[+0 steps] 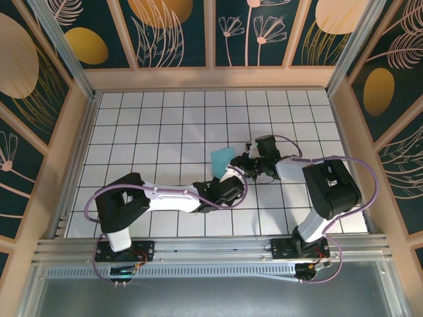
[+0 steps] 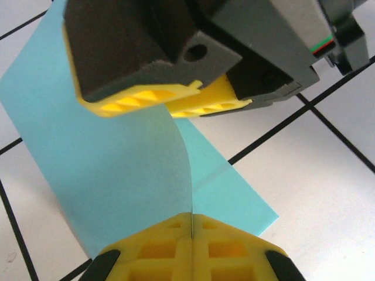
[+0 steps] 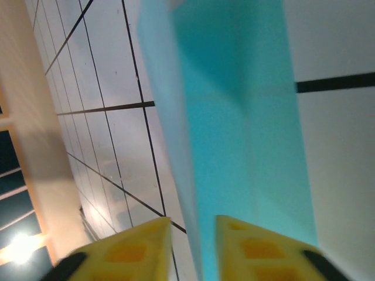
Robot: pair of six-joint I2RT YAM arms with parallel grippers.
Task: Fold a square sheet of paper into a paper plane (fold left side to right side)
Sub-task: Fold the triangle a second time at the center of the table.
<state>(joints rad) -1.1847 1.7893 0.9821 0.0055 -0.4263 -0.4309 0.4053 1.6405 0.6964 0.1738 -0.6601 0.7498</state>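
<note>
left gripper (image 2: 192, 227) is pressed together on a lifted edge of the square sheet of paper (image 2: 111, 170), which sits curled up mid white grid table (image 1: 132, 112). right gripper (image 3: 193, 234) has its fingers slightly apart around the sheet, so i'd say we're mid left-to-right fold. next move needs the edges lined up square before creasing.
</note>
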